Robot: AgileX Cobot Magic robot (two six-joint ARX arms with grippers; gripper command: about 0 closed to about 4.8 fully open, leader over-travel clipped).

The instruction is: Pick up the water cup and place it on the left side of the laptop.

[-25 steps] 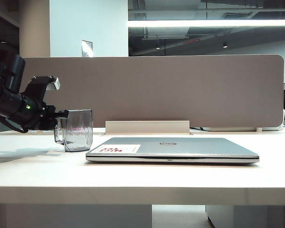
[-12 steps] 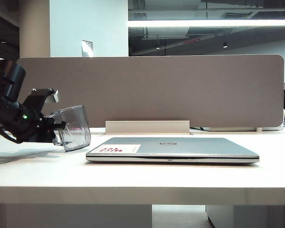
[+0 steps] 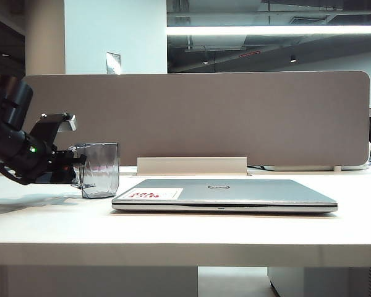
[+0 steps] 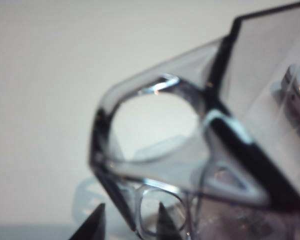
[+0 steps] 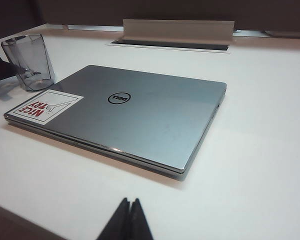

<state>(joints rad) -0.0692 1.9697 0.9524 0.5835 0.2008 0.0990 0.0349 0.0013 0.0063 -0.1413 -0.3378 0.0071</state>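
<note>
The water cup (image 3: 101, 170), clear and grey-tinted, stands upright on the white table just left of the closed silver laptop (image 3: 229, 193). My left gripper (image 3: 76, 168) is level at the cup's left side, by its handle. In the left wrist view the handle (image 4: 102, 150) runs between the two dark fingertips of the left gripper (image 4: 130, 225), which stand apart and open. The right wrist view shows the cup (image 5: 29, 60) beside the sticker corner of the laptop (image 5: 135, 115). My right gripper (image 5: 130, 212) hangs shut above the table's near side, holding nothing.
A grey partition panel (image 3: 198, 117) closes off the back of the table. A white cable box (image 3: 191, 166) sits behind the laptop. The table's front edge (image 3: 185, 247) runs across the view.
Half a second ago the cup hung tilted in the left gripper; now it stands upright on the table. The left jaws have opened around the handle. The right arm has not moved.
</note>
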